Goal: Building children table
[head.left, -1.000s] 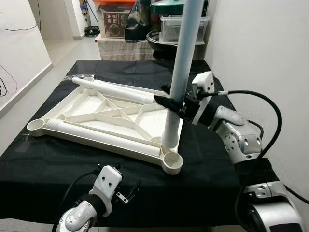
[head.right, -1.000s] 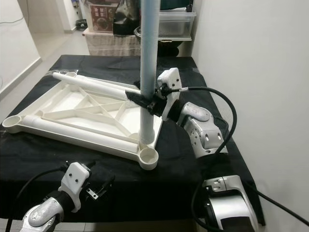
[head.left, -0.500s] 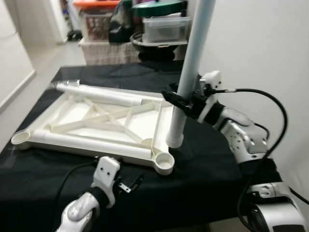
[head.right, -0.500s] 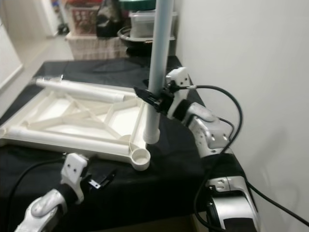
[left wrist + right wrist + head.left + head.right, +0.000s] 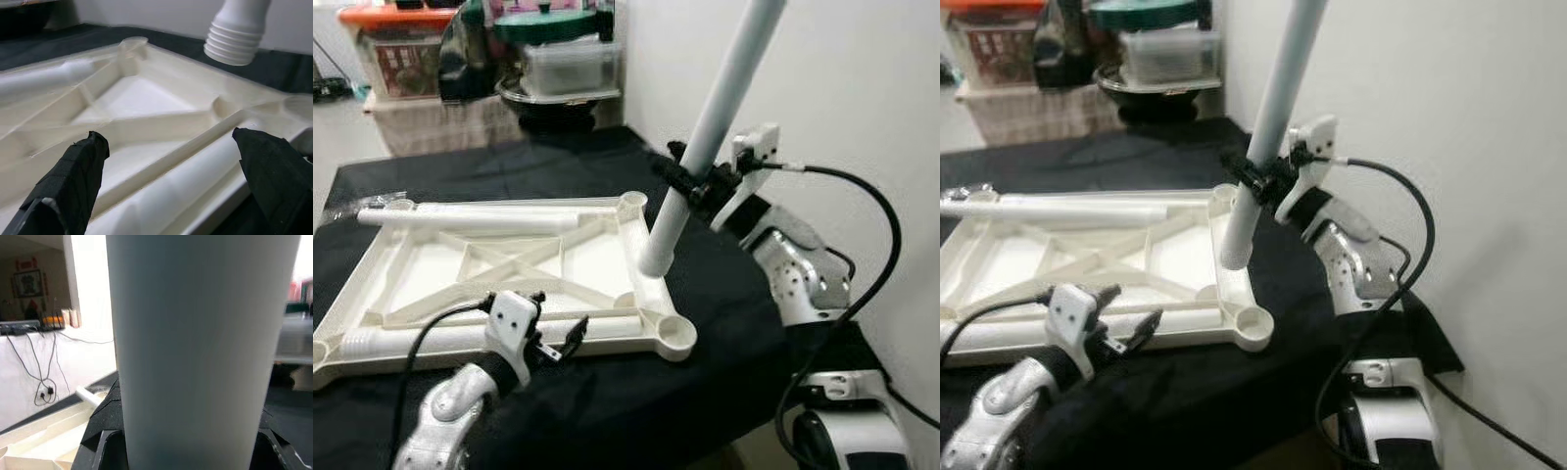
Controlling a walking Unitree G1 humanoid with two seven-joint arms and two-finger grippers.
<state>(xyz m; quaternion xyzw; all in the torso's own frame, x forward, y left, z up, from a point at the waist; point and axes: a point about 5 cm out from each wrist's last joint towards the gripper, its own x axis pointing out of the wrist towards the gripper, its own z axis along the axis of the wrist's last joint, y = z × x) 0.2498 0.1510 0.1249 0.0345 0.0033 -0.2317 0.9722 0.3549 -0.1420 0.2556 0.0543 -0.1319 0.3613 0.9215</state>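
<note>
Both head eyes look forward and down from above the near edge of the black-draped counter [image 5: 607,166], sharing the white tabletop frame [image 5: 509,264], the tilted table leg [image 5: 705,147] and both arms. The left wrist camera sits low and very near, looking between its own fingertips [image 5: 73,171] across the frame toward the leg's ribbed end [image 5: 234,41]. The right wrist camera is pressed so close to the leg [image 5: 200,342] that the room behind seems just a blurred margin
</note>
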